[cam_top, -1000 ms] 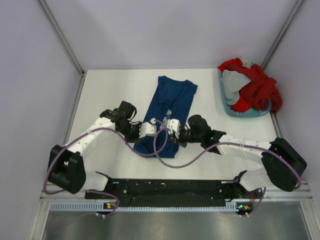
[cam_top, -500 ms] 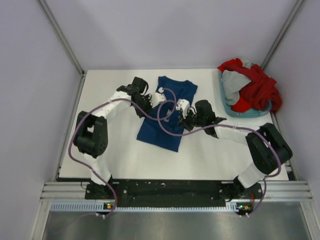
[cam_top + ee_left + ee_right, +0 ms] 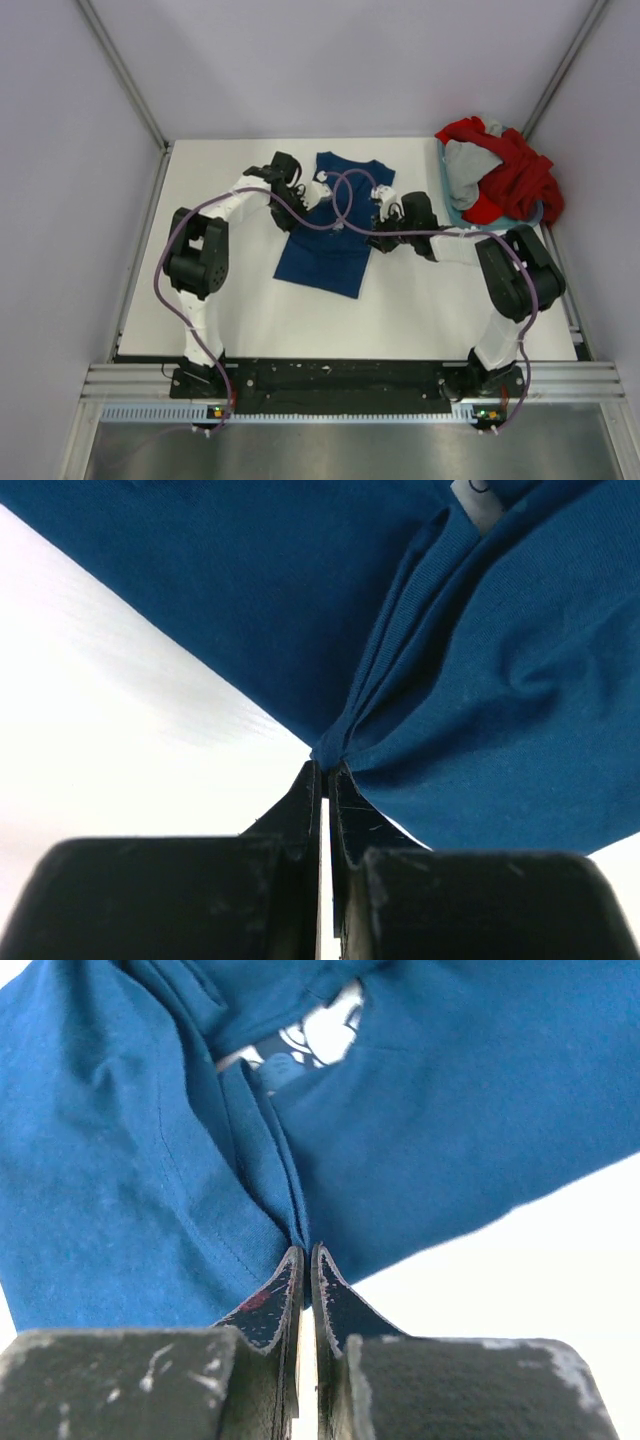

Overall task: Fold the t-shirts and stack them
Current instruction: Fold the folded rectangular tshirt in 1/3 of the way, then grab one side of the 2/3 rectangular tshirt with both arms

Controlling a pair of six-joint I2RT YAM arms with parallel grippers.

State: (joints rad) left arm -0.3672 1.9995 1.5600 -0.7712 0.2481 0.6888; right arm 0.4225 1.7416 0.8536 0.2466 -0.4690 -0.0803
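Red and grey t-shirts fill the blue basket.

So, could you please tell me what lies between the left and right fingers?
In the top view, the navy t-shirt spans between the left fingers and right fingers, with purple cables looped over it.

There's the navy t-shirt, stretched long and narrow down the middle of the white table, cloth gathered into pleats at both side edges, pale print peeking between folds. Far right, the red t-shirt and grey t-shirt sit crumpled together, heaped in the blue basket.
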